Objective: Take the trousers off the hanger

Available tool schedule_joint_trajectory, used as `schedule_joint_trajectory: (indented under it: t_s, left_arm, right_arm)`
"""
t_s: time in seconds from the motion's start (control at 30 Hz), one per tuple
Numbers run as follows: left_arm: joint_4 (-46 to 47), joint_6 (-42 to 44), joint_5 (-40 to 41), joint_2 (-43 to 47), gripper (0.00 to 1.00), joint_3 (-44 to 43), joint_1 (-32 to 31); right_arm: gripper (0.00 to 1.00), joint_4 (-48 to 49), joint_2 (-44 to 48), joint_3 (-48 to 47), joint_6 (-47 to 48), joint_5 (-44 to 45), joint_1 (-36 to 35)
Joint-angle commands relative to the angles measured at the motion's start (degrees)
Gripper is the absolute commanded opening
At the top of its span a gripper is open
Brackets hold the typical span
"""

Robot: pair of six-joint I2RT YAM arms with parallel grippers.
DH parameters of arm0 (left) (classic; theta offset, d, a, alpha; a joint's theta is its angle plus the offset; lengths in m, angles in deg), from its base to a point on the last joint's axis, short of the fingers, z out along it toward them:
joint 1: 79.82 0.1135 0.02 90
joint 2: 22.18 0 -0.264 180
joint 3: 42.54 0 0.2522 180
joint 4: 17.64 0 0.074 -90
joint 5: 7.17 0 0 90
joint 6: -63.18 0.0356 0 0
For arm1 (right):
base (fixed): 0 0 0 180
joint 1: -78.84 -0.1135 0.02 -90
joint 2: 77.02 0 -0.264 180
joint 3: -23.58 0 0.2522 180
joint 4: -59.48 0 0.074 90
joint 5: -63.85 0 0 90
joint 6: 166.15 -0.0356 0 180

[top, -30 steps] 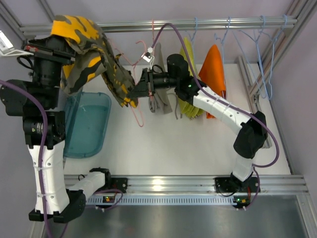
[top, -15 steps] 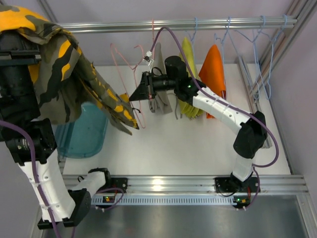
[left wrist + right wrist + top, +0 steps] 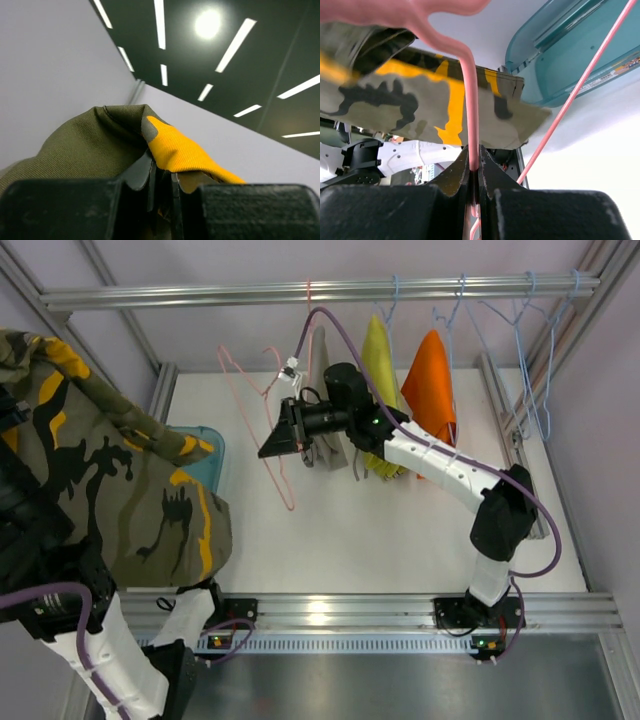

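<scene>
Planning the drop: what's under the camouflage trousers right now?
Only a corner of the teal bin shows under the camouflage trousers; the rest of the bin is covered.

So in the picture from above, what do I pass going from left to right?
First the camouflage trousers → pink hanger → yellow cloth → orange cloth → blue hangers.

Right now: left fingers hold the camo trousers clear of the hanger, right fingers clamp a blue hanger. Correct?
Not quite. The right fingers clamp the pink hanger, not a blue one: the right wrist view shows its wire pinched between them. The left fingers do hold the camo trousers clear of it.
</scene>
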Motion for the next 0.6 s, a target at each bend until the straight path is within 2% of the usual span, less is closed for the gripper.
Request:
schedule_joint_trajectory:
  t_s: [0.0,0.13,0.2,0.43,0.57]
  left_arm:
    - [6.12,11.74,5.18,-5.74,0.0,-0.4,-0.24]
    - [14.63,23.6,7.47,-10.93,0.0,-1.72,-3.39]
    - [16.76,26.42,6.59,-14.44,0.0,-3.12,-3.58]
    - [21.5,36.53,4.13,-28.77,0.0,-19.45,-3.58]
    - [23.18,39.28,4.39,-32.56,0.0,-20.54,-3.23]
  right_arm:
    - [0.0,1.91,0.23,-3.95,1.84,-0.39,-0.99]
    - [0.0,1.56,0.41,-4.39,2.28,-0.48,-0.9]
    - [0.0,1.39,0.41,-4.56,2.63,-0.56,-0.99]
    - [0.0,1.12,0.58,-4.74,2.72,-0.56,-0.9]
    - [0.0,0.77,1.02,-4.65,2.99,-0.74,-0.81]
